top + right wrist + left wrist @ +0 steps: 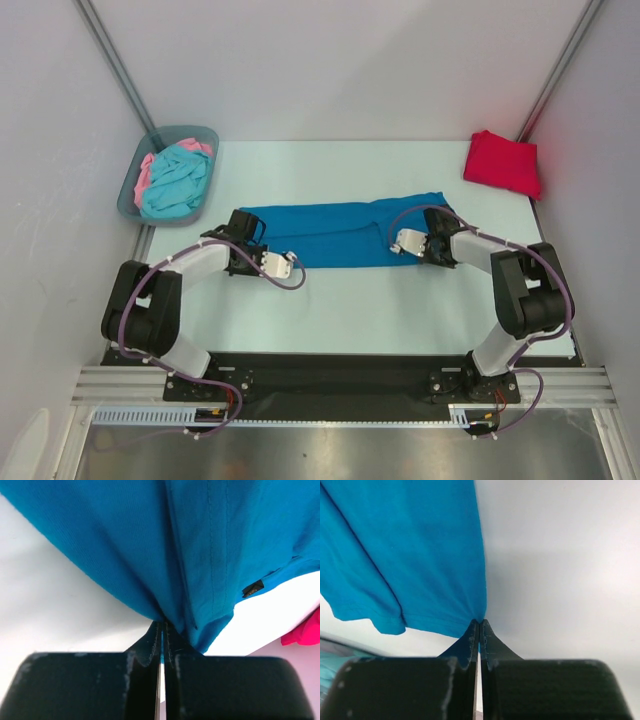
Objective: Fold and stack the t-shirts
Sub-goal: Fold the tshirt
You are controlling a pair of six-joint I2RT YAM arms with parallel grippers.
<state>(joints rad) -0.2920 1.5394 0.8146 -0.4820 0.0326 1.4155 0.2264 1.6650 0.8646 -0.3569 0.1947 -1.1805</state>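
The overhead view shows the grey bin (128, 196) far left, holding turquoise (178, 185) and pink shirts (145, 172). My wrist views show the grips: left jaws pinching the blue t-shirt (340, 233) at its edge, right jaws pinching its hem. It lies stretched across the pale worktop (380, 310). The red shirt (503, 162) sits far right, by white walls (330, 60).

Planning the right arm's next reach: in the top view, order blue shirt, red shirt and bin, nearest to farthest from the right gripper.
1. blue shirt, pinched in the right gripper.
2. red shirt, far right corner.
3. bin, far left corner.
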